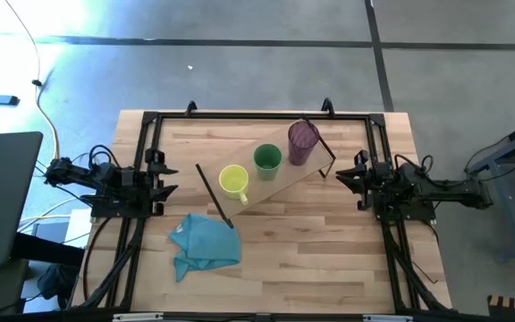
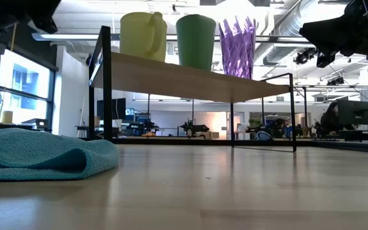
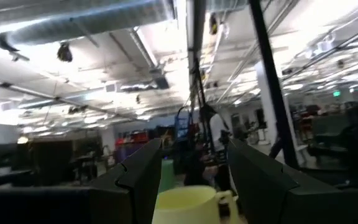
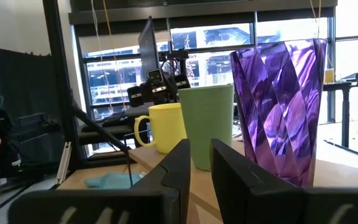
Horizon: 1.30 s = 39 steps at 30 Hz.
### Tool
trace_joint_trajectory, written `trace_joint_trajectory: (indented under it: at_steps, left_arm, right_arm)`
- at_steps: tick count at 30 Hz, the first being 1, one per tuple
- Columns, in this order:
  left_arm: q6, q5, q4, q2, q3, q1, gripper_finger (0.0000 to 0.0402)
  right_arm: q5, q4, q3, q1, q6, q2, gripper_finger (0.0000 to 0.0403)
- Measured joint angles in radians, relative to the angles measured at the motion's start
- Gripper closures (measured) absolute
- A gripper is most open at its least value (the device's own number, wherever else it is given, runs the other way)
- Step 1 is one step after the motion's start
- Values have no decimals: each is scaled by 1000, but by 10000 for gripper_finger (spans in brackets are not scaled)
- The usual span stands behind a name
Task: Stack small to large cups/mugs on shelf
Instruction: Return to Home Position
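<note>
Yellow mug [image 1: 233, 180], green cup [image 1: 267, 158], purple tumbler [image 1: 303, 140] on shelf [image 1: 278, 184] btwn empty left tool [image 1: 172, 176] (open), right tool [image 1: 340, 175] (barely open).

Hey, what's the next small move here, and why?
Probably move the left gripper a little right, toward the mug end of the shelf. The yellow mug, green cup and purple tumbler already stand on the shelf in size order, and that gripper sits near the mug end; the right gripper waits opposite.

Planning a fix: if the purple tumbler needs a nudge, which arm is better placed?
Probably right: the right gripper waits beside the tumbler; the left gripper sits beyond the mug.
</note>
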Motion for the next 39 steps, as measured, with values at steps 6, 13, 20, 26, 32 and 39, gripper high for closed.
trace_joint_trajectory:
  at_steps: [6, 13, 20, 26, 32, 39]
  left_arm:
    - [-58, 76, -22, 0, 0, 110, 229]
    - [-167, 194, -89, 0, 0, 267, 229]
    - [-195, 86, -272, 0, -1, 278, 229]
    - [-187, 22, -335, 0, 0, 277, 229]
    - [-168, 33, -396, 0, 0, 277, 229]
    - [-152, 78, -447, 0, -1, 278, 229]
  right_arm:
    - [0, 4, 0, 0, 3, 0, 350]
    - [-2, -11, 0, 0, 12, 0, 350]
    - [-3, -51, 0, 0, 11, 0, 350]
    - [-3, -71, 0, 0, 11, 0, 350]
    - [-3, -75, 0, 0, 11, 0, 350]
    - [-3, -100, 0, 0, 11, 0, 350]
